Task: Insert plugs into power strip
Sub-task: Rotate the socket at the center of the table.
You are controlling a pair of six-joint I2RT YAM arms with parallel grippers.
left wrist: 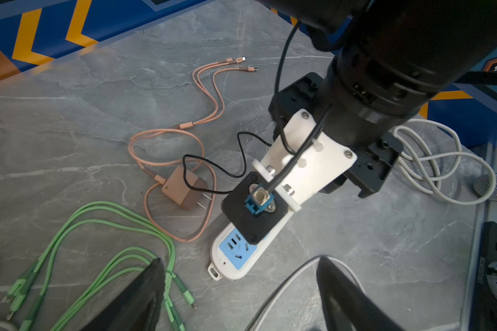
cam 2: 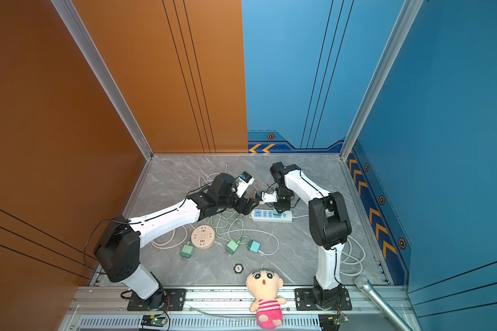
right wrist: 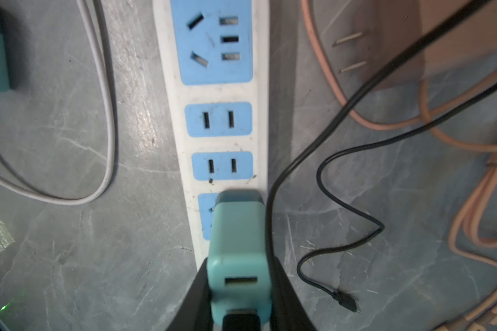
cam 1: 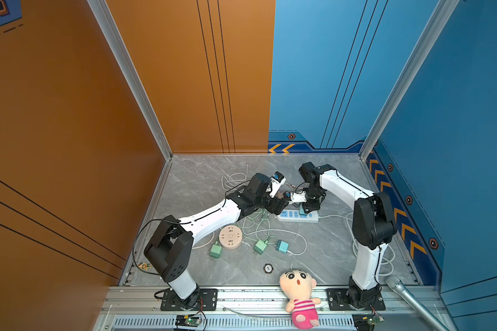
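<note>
The white power strip point(cam 1: 294, 217) with blue sockets lies mid-table. My right gripper point(right wrist: 238, 275) is shut on a teal plug point(right wrist: 237, 229), which stands upright on the strip's point(right wrist: 221, 120) end socket with its prongs hidden. My left gripper point(left wrist: 241, 278) hovers open and empty just off the strip's point(left wrist: 233, 258) free end, with its fingers point(left wrist: 138, 298) wide apart. A pink-brown plug point(left wrist: 184, 187) lies on its side beside the strip. Two green plugs point(cam 1: 215, 250) point(cam 1: 260, 246) and another teal plug point(cam 1: 282, 246) lie nearer the front.
A round beige socket point(cam 1: 230, 237) sits by the left arm among green cables point(left wrist: 98, 229). White cord point(cam 1: 385, 258) is coiled by the right arm's base. A doll point(cam 1: 299, 295), a microphone point(cam 1: 408, 298) and a small black disc point(cam 1: 268, 268) lie at the front edge.
</note>
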